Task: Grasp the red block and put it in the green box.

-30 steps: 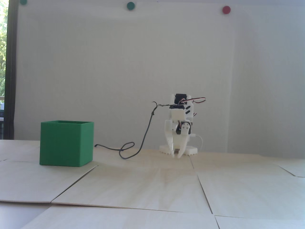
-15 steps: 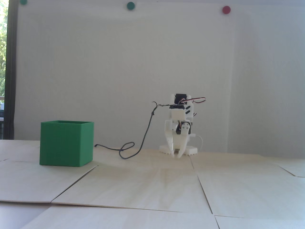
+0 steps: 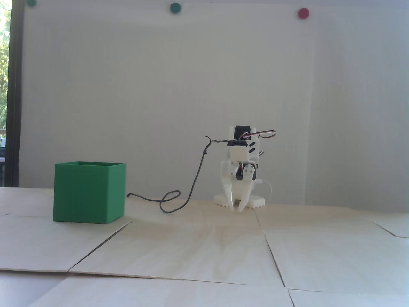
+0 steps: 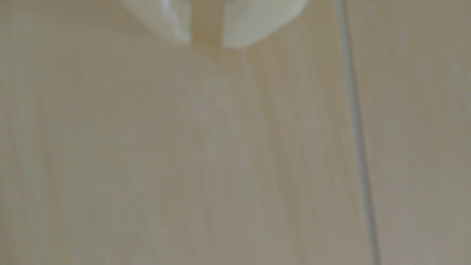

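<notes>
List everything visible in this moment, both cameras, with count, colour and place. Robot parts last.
green box: 1, green, open top, on the table at the left of the fixed view.
red block: 0 visible in either view; the box's inside is hidden.
wall dots: 3, two green and one red, along the top of the white wall.
cable: 1, dark, hanging from the arm and looping on the table toward the box.
table: 1, pale wood panels with seams; one seam shows in the wrist view.
window edge: 1, far left, greenery outside.
arm: 1, white, folded at the back centre.
end effector: 1, white, tips down near the table, slightly apart, holding nothing.
</notes>
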